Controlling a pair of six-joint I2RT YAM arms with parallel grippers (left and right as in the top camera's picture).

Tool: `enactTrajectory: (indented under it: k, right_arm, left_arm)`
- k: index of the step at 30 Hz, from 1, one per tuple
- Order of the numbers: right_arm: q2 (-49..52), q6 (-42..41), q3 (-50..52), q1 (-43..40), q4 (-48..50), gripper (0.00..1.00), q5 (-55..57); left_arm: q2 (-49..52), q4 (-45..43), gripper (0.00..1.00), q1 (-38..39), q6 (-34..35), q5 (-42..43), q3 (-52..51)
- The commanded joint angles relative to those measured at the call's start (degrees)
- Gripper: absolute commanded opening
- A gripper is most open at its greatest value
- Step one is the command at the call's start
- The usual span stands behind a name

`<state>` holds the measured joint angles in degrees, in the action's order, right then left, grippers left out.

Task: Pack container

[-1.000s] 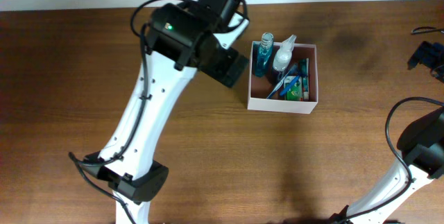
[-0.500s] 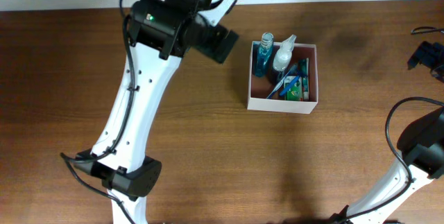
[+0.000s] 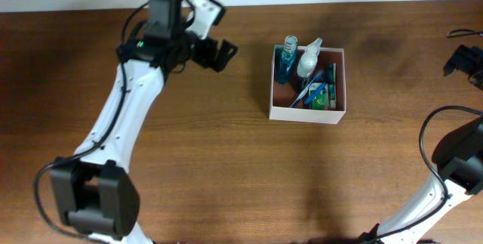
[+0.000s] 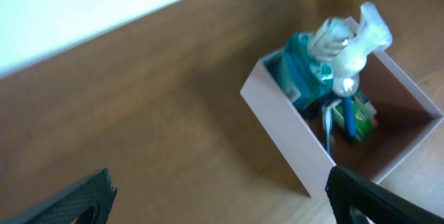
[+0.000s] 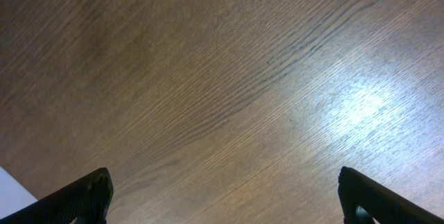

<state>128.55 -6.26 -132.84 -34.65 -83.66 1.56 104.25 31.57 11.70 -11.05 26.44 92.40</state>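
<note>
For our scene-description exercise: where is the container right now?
Overhead view: the container sits right of centre on the table, near its far edge, with the open jaws of the left arm apart from it on its left.

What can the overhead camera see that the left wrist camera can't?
Only overhead: the left gripper from above, and the right gripper far off at the right. Only left wrist: the outer wall of the container that faces that gripper. Both: the container, its blue bottle, white spray bottle, and the brown table.
</note>
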Motion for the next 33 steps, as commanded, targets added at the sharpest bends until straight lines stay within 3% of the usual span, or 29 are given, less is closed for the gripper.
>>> enactTrajectory:
  k: [1,8,19,22,26,33]
  right_arm:
    - [-0.5,-0.5,0.4,-0.2,0.2,0.99,0.7]
    - [-0.5,-0.5,0.4,-0.2,0.1,0.99,0.7]
    - [-0.6,-0.5,0.4,-0.2,0.1,0.99,0.7]
    - [-0.5,-0.5,0.4,-0.2,0.1,0.99,0.7]
    - [-0.6,-0.5,0.4,-0.2,0.1,0.99,0.7]
    - [-0.5,-0.5,0.4,-0.2,0.1,0.99,0.7]
  left_arm:
    - [-10.5,-2.3,0.99,-4.3,14.1,3.2,-8.5]
    - [-25.9,-8.1,1.0,-6.5,14.1,-7.6,-25.1]
    - [-54.2,-35.6,1.0,-6.5,14.3,-11.7,-58.8]
    - [-61.2,-36.8,1.0,-6.5,14.8,-11.9,-63.8]
    - [-71.8,-37.1,1.0,-6.5,20.9,-16.6,-69.2]
    - [-83.5,-37.3,1.0,-6.5,20.9,-21.8,-75.7]
